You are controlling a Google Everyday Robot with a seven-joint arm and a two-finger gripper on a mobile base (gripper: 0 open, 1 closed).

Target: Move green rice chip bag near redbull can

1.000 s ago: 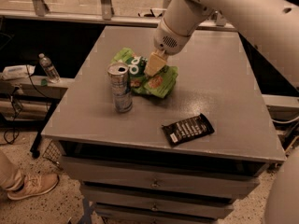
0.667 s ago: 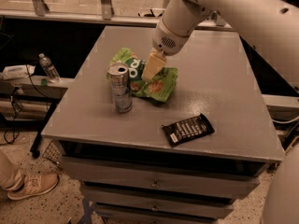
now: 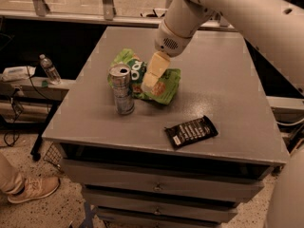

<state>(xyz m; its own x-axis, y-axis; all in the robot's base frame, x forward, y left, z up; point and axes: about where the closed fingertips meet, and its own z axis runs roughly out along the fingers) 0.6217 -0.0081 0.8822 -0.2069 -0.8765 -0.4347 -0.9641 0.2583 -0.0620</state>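
Change: the gripper had opened wider; the robot arm (image 3: 228, 4), the green rice chip bag (image 3: 167, 85) and the redbull can (image 3: 122, 89) sat where they had been a second before.
Count: one robot arm, one table (image 3: 223, 84), one green rice chip bag, one black wrapper (image 3: 191, 131), one redbull can, one gripper (image 3: 149, 83), one water bottle (image 3: 49, 69).
Arm: white, reaching down from the upper right of the view over the table's middle.
Table: grey top; the back right lay bare, and the front strip held only the black wrapper.
Bag: crumpled bright green with white lettering and an orange patch, lying flat mid-table, well in from every edge, just behind and beside the redbull can.
Wrapper: flat near the front edge, apart from the bag.
Can: upright, silver, nearer the left edge than the bag.
Gripper: cream-coloured, angled down onto the bag's middle; clenched or released, I could not tell.
Bottle: upright, off the table's left side, lower down.
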